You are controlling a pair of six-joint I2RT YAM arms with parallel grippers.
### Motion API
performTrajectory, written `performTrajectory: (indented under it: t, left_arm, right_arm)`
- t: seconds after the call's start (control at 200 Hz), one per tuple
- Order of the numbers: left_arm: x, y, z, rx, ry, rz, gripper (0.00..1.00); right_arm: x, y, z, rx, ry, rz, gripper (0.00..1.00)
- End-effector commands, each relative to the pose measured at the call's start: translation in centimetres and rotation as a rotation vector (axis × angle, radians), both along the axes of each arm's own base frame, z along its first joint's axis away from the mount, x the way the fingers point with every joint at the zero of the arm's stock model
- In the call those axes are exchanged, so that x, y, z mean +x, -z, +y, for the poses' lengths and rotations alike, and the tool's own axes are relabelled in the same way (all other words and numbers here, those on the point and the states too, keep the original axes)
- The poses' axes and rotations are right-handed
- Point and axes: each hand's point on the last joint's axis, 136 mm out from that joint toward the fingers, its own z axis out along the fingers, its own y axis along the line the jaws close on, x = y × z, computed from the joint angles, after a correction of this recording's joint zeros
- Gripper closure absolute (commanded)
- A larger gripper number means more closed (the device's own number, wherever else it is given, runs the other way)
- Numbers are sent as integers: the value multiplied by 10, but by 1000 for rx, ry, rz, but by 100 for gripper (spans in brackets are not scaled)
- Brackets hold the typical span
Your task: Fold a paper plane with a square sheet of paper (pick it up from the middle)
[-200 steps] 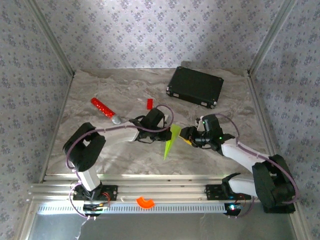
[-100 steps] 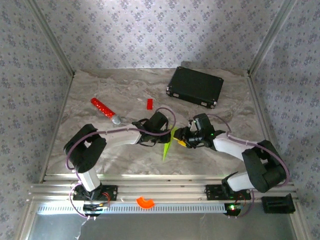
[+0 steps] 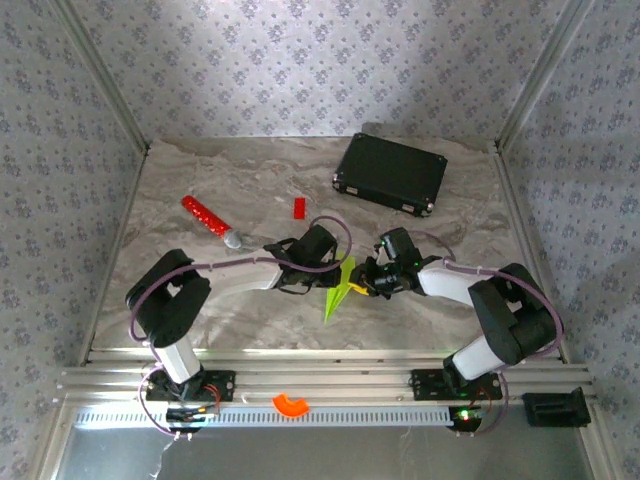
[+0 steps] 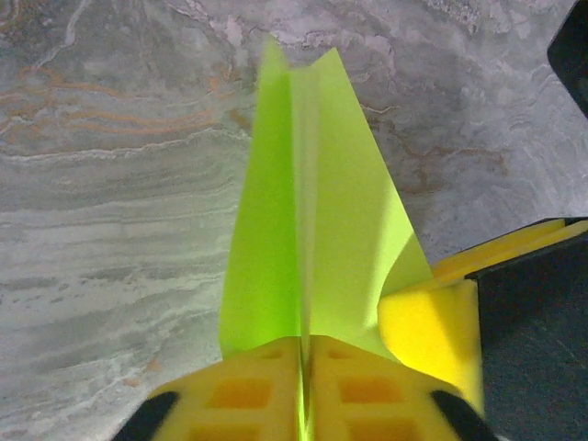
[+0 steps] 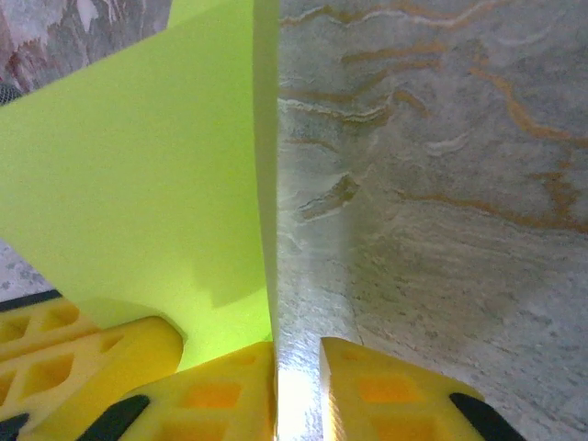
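— Where is the plane [image 4: 312, 211]?
— Pinched in the left gripper [image 4: 302, 358]. Its fingers press together on the fold, and the plane sticks out past the tips.
— And the right gripper [image 5: 296, 358]?
— Just beside it. Its fingers have a thin gap, and the plane's edge sits right at that gap.

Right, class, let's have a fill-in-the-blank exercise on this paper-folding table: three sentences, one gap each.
1. The gripper shut on the paper plane is the robot's ___ one.
2. The case at the far side of the table is ___.
3. The stick and the small block are both ___.
Missing words: left, black, red.
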Motion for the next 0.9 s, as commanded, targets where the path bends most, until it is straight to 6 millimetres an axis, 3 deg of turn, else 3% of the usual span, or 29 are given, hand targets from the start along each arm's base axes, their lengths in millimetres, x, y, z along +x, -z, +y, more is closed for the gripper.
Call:
performTrajectory:
  t: [0.0, 0.12, 0.395, 0.895]
  left_arm:
    - [-8, -13, 0, -14, 18, -1, 80]
    - [-16, -20, 0, -16, 48, 5, 71]
    - [-37, -16, 1, 14, 103, 41, 66]
    - [-36, -5, -4, 57, 113, 41, 65]
  right_arm:
    - [-1, -1, 2, 25, -4, 8, 85]
    - [0, -3, 3, 37, 5, 7, 90]
    - [1, -1, 2, 34, 12, 5, 91]
    - [0, -2, 3, 40, 10, 5, 91]
